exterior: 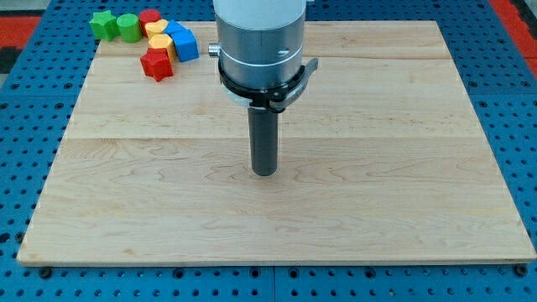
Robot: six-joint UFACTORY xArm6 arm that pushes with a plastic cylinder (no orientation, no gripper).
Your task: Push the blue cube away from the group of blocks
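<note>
Camera view shows a pale wooden board (352, 210) on a blue perforated table (25, 101), with the arm's silver cylinder (258, 38) coming down from the view's top and ending in a dark rod. My tip (264, 173) rests near the middle of the board; the arm has no gripper, so nothing opens or clamps.

All blocks sit clustered at the board's top-left corner, well apart from my tip, up and to the view's left of it. The blue cube (184, 44) forms the cluster's edge nearest my tip. Touching it on its left are yellow blocks (159, 40), whose shapes are hard to make out. A red star-like block (156, 65) lies just below those. Farther left sit a green cylinder (127, 27) and another green block (104, 24), with a red block (149, 16) at the top.
</note>
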